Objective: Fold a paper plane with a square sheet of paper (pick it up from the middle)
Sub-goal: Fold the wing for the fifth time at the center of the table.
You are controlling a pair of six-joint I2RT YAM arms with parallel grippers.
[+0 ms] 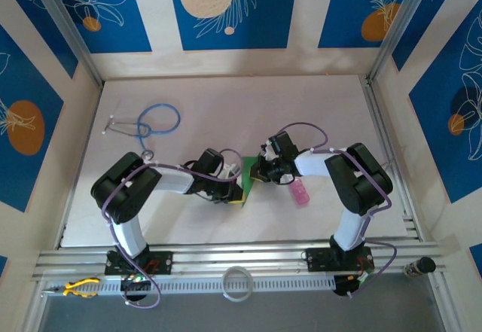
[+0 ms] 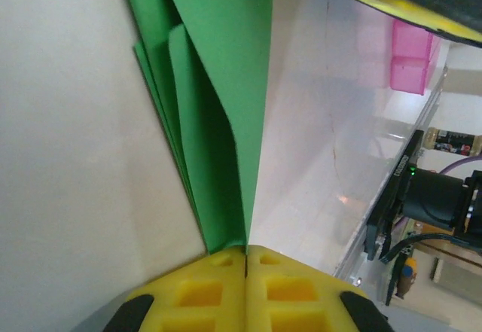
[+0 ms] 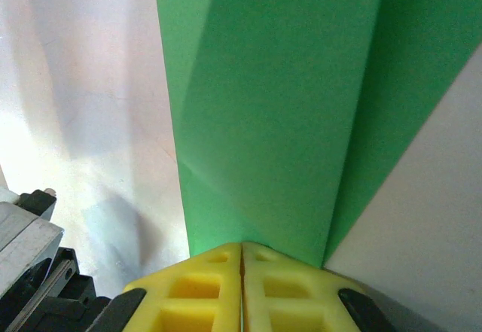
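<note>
No print can be read — the black bracket's [image 2: 393,196] lettering blurs.

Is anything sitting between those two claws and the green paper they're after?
Nothing visible. The left gripper and the right gripper are both shut directly on the green paper. The pink pill box lies off to one side.

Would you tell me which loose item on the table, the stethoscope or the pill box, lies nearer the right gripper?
The small pink pill box, just right of the right gripper; the blue stethoscope lies far to the left.
</note>
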